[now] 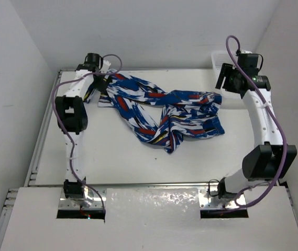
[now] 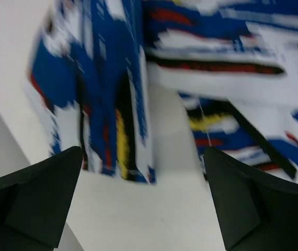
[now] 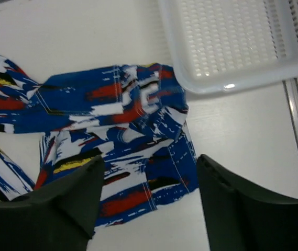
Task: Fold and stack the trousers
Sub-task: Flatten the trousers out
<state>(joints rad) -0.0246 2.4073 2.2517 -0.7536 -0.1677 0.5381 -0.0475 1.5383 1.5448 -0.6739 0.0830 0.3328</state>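
The trousers (image 1: 164, 112) lie crumpled and spread out across the back middle of the white table, royal blue with white, red, black and yellow patches. My left gripper (image 1: 103, 83) is at their far left end. In the left wrist view it (image 2: 142, 157) is open and empty, just above the table, with a leg hem (image 2: 112, 104) right in front of the fingertips. My right gripper (image 1: 225, 78) hovers over the right end. In the right wrist view it (image 3: 150, 159) is open and empty above the waist part (image 3: 138, 136).
A white perforated plastic basket (image 3: 232, 42) stands at the back right, its rim touching the trousers' edge; it is partly hidden behind the right arm in the top view (image 1: 218, 57). White walls close in the table at the back and on both sides.
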